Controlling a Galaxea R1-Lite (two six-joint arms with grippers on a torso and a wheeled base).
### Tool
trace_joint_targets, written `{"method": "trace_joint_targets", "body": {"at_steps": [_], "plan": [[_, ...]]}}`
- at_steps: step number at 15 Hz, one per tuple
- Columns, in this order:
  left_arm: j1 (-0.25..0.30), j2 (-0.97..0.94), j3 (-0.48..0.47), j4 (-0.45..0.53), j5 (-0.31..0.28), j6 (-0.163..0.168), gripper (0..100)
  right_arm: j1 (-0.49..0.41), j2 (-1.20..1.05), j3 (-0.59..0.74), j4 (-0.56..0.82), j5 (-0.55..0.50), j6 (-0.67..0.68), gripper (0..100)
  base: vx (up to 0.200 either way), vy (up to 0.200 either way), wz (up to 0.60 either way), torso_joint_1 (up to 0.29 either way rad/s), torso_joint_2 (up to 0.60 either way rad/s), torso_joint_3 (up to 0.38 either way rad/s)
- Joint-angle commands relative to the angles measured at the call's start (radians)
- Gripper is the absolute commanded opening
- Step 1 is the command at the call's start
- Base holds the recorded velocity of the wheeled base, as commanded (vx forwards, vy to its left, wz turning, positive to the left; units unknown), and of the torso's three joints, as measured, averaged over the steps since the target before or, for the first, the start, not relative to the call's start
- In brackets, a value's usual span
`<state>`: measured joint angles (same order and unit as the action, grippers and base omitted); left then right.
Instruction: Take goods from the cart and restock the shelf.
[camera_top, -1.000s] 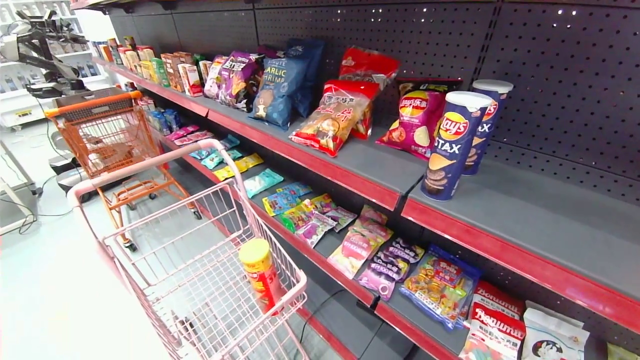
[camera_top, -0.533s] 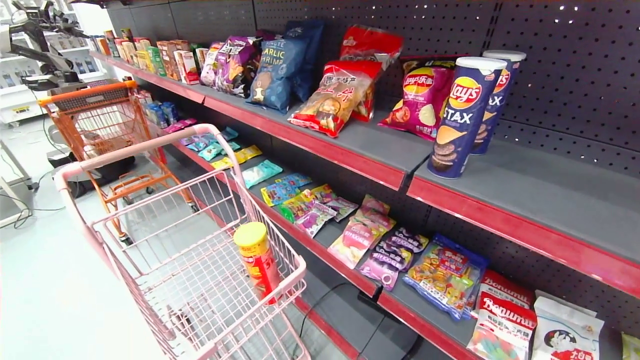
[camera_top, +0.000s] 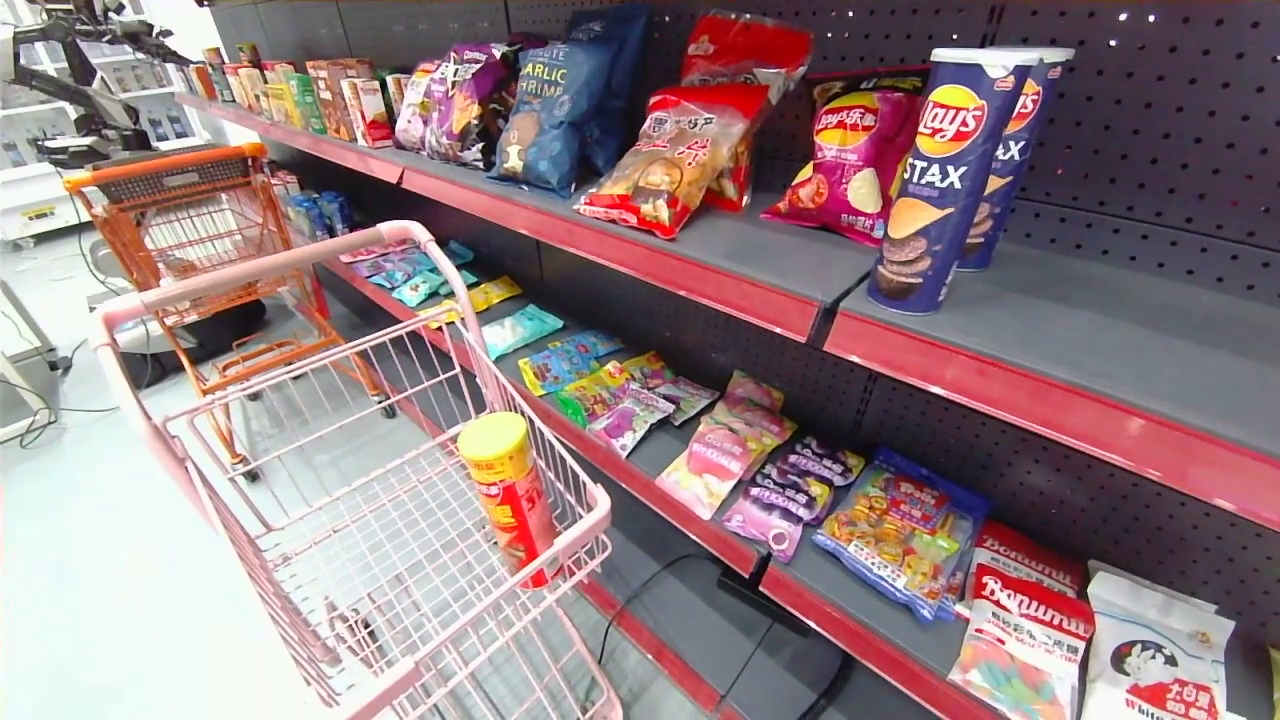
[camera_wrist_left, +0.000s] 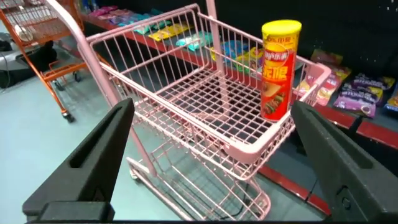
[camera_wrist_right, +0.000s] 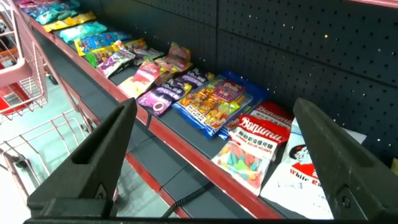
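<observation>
A red canister with a yellow lid (camera_top: 508, 495) (camera_wrist_left: 277, 70) stands upright in the front right corner of the pink cart (camera_top: 300, 440) (camera_wrist_left: 186, 93). My left gripper (camera_wrist_left: 211, 162) is open, held above and short of the cart, its fingers (camera_wrist_left: 87, 162) wide apart. My right gripper (camera_wrist_right: 217, 155) is also open, over the lower shelf (camera_wrist_right: 180, 149) with its snack bags. Two tall blue chip canisters (camera_top: 940, 180) stand on the upper shelf (camera_top: 1050, 330), with bare grey shelf to their right.
An orange cart (camera_top: 190, 240) stands behind the pink one. The upper shelf carries bags (camera_top: 680, 160) and boxes (camera_top: 330, 95); the lower shelf holds candy packs (camera_top: 890, 540). A black cable (camera_top: 650, 610) lies on the floor under the shelf.
The head camera has tilted down: the whole picture has shifted upward. The canister and carts keep their places relative to each other.
</observation>
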<state>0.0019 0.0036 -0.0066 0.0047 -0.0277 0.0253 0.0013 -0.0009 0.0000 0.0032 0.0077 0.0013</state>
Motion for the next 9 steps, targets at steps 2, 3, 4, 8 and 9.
{"method": "trace_joint_targets", "body": {"at_steps": [2,3,4,8,9], "plan": [[-0.013,0.495,-0.480,-0.034,0.072,-0.136,100,0.000,0.001,0.000,0.000,0.002,0.000,100,0.000,0.000,0.00,0.000,0.00,0.000],[-0.011,0.664,-0.635,-0.048,0.071,-0.185,100,0.000,0.001,0.000,0.000,0.000,0.000,100,0.000,0.000,0.00,0.000,0.00,0.000],[-0.011,0.793,-0.673,-0.068,0.046,-0.183,100,0.000,0.001,0.000,0.000,0.002,0.000,100,0.000,0.000,0.00,0.000,0.00,0.000],[-0.007,1.242,-0.516,-0.414,-0.155,-0.113,100,0.000,0.001,0.000,0.000,0.000,0.000,100,0.000,0.000,0.00,0.000,0.00,0.000],[-0.003,1.332,-0.483,-0.477,-0.184,-0.094,100,0.000,0.001,0.000,0.000,0.000,0.000,100,0.000,0.000,0.00,0.000,0.00,0.000]]}}
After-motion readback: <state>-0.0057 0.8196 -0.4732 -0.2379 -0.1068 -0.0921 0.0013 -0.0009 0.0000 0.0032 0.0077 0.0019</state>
